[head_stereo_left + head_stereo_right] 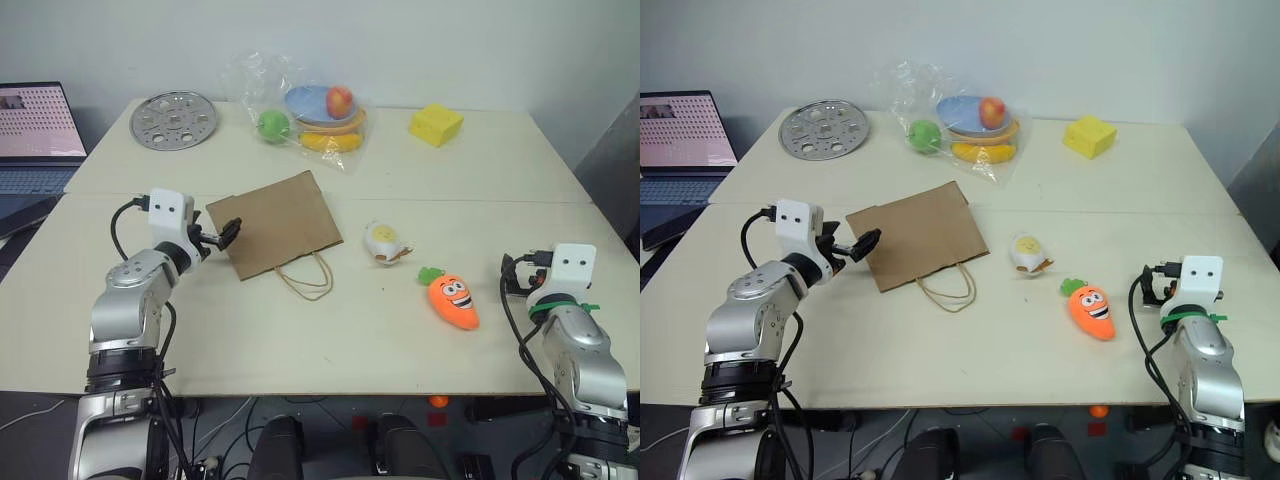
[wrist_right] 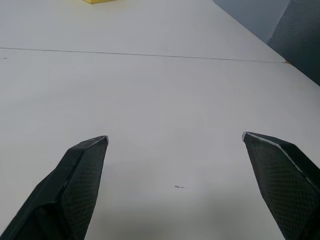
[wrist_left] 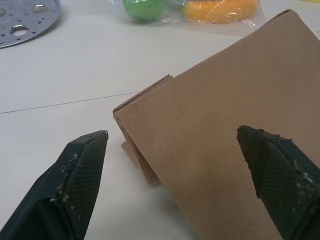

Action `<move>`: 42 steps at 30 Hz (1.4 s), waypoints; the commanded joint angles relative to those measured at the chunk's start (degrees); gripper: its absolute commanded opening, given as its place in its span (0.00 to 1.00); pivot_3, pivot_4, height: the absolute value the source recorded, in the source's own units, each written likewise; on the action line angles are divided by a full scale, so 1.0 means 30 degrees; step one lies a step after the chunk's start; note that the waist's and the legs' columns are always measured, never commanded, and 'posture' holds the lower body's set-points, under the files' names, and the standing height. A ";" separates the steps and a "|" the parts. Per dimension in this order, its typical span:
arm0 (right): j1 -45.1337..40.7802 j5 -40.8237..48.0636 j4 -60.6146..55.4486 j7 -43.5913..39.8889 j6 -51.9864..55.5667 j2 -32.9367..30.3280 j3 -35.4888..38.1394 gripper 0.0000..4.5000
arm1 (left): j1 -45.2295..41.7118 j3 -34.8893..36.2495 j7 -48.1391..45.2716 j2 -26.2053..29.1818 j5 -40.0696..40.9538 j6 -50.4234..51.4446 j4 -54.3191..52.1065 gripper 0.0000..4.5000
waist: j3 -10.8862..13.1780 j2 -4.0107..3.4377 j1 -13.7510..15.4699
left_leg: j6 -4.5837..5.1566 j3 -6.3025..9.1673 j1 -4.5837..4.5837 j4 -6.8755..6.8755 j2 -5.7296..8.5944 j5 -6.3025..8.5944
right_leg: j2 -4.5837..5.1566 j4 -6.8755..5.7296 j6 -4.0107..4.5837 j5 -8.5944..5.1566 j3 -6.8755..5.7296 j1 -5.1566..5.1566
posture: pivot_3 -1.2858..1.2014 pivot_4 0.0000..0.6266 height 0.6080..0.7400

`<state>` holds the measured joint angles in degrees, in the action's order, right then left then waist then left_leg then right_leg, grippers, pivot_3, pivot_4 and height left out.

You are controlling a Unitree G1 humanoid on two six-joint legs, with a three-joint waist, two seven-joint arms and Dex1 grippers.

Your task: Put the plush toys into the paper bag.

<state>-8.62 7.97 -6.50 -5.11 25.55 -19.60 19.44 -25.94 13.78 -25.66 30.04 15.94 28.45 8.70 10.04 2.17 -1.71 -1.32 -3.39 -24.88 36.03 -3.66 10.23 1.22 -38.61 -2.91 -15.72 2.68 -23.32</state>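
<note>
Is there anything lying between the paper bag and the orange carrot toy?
Yes: the small white-and-yellow plush lies between the bag and the carrot, as the head views show.

Flat brown paper bag, orange carrot, white-yellow toy beside

Lower centre of the table: bare, open passage. Paper bag lies flat left of centre, handles toward the near edge. White-and-yellow toy and carrot toy sit right of it, apart, gap between them. Upper frame crowded: metal disc, bagged fruit, yellow block.
</note>
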 commanded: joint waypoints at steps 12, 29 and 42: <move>-0.0561 0.0256 -0.0272 -0.0017 -0.0602 -0.0335 0.0478 1.00 | 0.0111 0.0955 -0.0267 0.0301 0.0832 -0.0313 -0.1366 0.99 | 0.0000 0.0000 -0.0001 | 0.0000 -0.0001 -0.0001 -0.0001 0.0002 0.0000 | 0.0001 0.0001 0.0000 0.0000 0.0001 0.0000 | 0.52 0.24 1.00; -0.0439 0.3447 -0.4026 -0.4482 0.2501 -0.3044 -0.0038 1.00 | 0.1632 -0.0288 -0.6695 0.3530 0.3087 -0.0044 -0.5777 0.99 | 0.0002 -0.0004 -0.0015 | -0.0002 -0.0006 -0.0002 -0.0024 -0.0008 0.0002 | 0.0005 0.0018 0.0047 -0.0026 0.0001 -0.0004 | 0.52 0.24 1.00; -0.1194 1.2099 -1.0121 -1.1287 0.8228 -0.7538 -0.2301 1.00 | 0.1250 -0.6993 -1.2465 0.5424 -0.1423 -0.6246 -0.4101 0.99 | 0.0007 -0.0011 0.0062 | 0.0002 0.0020 0.0009 -0.0034 -0.0028 0.0004 | 0.0019 0.0008 0.0329 -0.0189 -0.0028 0.0003 | 0.52 0.24 1.00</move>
<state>-11.15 42.57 -34.33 -39.84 49.54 -41.99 12.25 -21.06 -6.36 -63.29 46.99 13.38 12.38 -4.52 10.07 2.14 -1.52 -1.31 -3.34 -24.86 35.94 -3.74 10.24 1.31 -38.57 -1.92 -16.29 2.62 -23.31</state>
